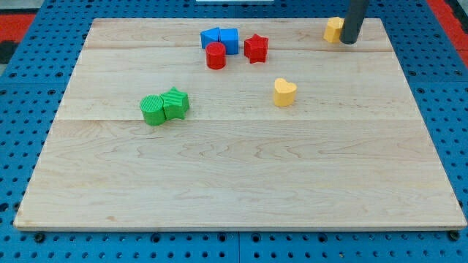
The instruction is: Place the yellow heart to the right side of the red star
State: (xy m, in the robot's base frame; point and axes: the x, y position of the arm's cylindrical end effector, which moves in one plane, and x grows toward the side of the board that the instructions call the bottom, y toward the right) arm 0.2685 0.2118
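Note:
The yellow heart (284, 92) lies on the wooden board, right of centre in the upper half. The red star (256, 48) sits near the view's top, above and left of the heart. My tip (349, 41) stands at the view's top right, touching or just beside a second yellow block (333, 29), far to the upper right of the heart and well right of the star.
A red cylinder (216, 55) sits left of the star, below two blue blocks (210, 37) (229, 39). A green cylinder (153, 109) and a green star (175, 102) touch at the left. The board (234, 183) lies on a blue pegboard.

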